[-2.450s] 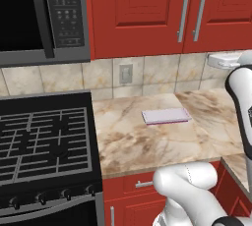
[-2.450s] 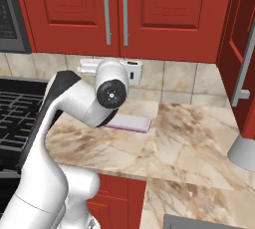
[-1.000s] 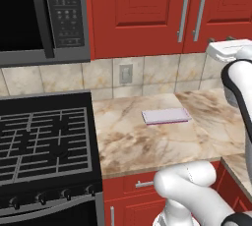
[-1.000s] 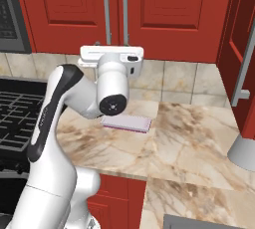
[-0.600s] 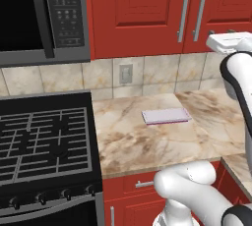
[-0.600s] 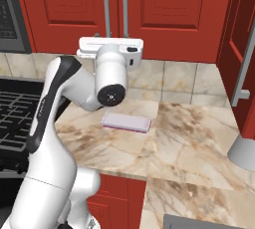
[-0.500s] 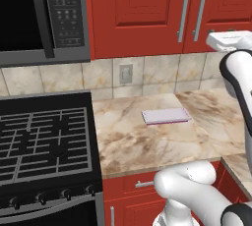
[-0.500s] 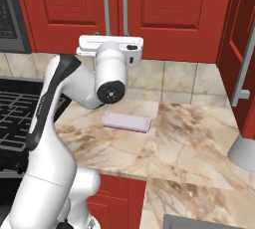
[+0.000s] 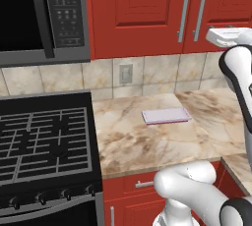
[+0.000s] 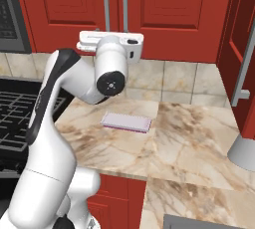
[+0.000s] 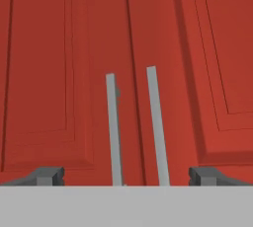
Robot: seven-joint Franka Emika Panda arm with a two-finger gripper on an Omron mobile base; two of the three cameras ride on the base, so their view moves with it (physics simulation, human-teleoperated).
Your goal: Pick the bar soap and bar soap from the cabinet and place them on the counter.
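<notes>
Since a moment ago the hand has crept slightly higher toward the closed cabinet, and the gripper now hangs at the bottom of the hand view, jaws spread wide and empty, with the two door handles centred between them, apart.

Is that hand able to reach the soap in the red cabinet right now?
Probably not: both doors of the glossy red cabinet are shut. The open hand faces its silver bar handles.
</notes>
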